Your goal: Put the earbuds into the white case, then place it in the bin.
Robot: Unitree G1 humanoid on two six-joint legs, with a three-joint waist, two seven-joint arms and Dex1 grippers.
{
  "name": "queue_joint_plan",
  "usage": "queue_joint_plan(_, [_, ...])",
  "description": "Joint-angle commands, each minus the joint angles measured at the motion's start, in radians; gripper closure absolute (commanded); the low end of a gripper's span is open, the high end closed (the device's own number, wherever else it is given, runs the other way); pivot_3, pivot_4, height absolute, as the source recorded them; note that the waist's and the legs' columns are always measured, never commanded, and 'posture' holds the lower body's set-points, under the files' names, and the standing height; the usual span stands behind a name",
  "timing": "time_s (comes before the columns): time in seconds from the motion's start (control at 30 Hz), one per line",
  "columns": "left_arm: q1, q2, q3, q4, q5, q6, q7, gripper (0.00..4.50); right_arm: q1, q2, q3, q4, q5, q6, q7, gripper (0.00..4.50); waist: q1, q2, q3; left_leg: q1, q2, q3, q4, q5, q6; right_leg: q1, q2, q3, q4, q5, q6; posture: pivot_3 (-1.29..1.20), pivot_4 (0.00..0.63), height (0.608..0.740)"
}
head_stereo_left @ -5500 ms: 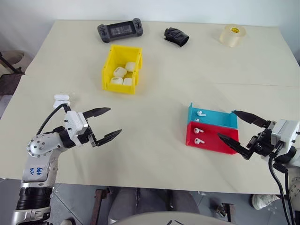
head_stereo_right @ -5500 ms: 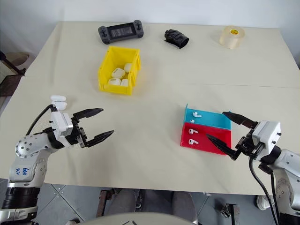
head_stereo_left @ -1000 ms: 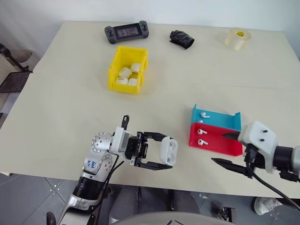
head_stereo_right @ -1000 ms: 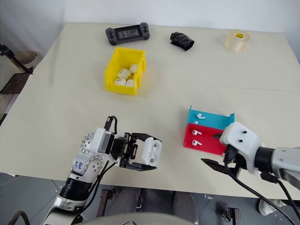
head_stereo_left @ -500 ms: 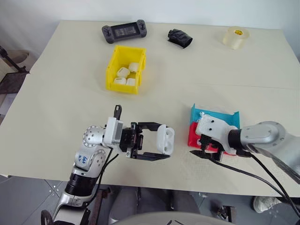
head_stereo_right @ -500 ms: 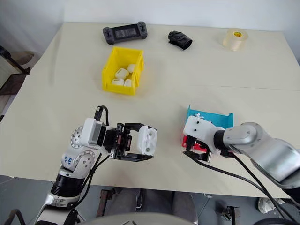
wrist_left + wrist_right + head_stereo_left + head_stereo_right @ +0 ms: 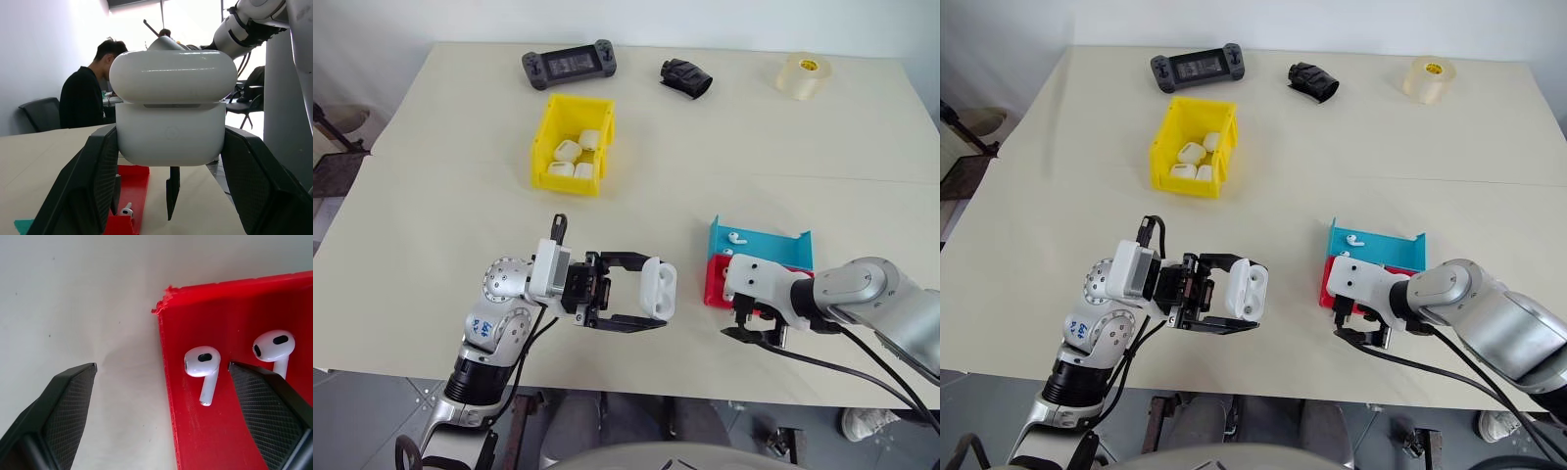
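My left gripper (image 7: 651,291) is shut on the white case (image 7: 658,288), held above the table's near edge; in the left wrist view the case (image 7: 171,120) sits between both fingers with its lid up. My right gripper (image 7: 751,331) points down over the near left corner of the red tray (image 7: 714,285). Its fingers stand open with nothing between them, one over bare table and one over the tray (image 7: 234,431). Two earbuds (image 7: 203,363) lie on the red tray beside that finger. Another earbud (image 7: 736,237) lies in the blue tray (image 7: 773,256). The yellow bin (image 7: 566,180) stands farther back, holding several white cases.
A game controller (image 7: 568,66), a black object (image 7: 685,78) and a tape roll (image 7: 801,74) lie along the table's far edge. Bare table lies between the bin and the trays. A seated person (image 7: 90,103) shows beyond the table in the left wrist view.
Earlier the left gripper was open and the case stood on the table; now it holds the case. Over the last second the right gripper stayed pointed down over the red tray's corner.
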Motion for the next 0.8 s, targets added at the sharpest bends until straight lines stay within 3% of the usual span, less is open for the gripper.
queue_joint_plan(0.03, [-0.013,-0.004,0.003,-0.031,-0.017,-0.006,0.006,1.72,-0.006,-0.005,-0.016,-0.013,-0.021,-0.013,0.020,0.19,0.000,0.000,0.000,0.000,0.000,0.000,0.000,0.000,0.000,0.000,0.000,0.000,0.000,0.000,0.000,0.00,0.150,0.740])
queue_joint_plan(0.13, [-0.009,-0.003,0.003,-0.035,-0.017,-0.003,0.009,1.72,-0.011,-0.001,-0.005,-0.001,-0.040,-0.023,0.033,0.93,0.000,0.000,0.000,0.000,0.000,0.000,0.000,0.000,0.000,0.000,0.000,0.000,0.000,0.000,0.000,0.00,0.150,0.740])
queue_joint_plan(0.67, [0.013,0.000,-0.006,-0.069,-0.015,0.005,0.031,1.72,-0.044,0.041,0.039,0.037,-0.121,-0.056,0.079,0.93,0.000,0.000,0.000,0.000,0.000,0.001,0.000,0.000,0.000,0.000,0.000,0.001,0.000,0.000,0.000,0.00,0.150,0.740])
queue_joint_plan(0.8, [0.015,0.001,-0.006,-0.073,-0.014,0.007,0.033,1.72,-0.042,0.041,0.045,0.039,-0.139,-0.063,0.091,1.84,0.001,0.000,0.000,0.000,0.000,0.001,0.000,0.000,0.000,0.000,0.000,0.001,0.000,0.000,0.000,0.00,0.150,0.740])
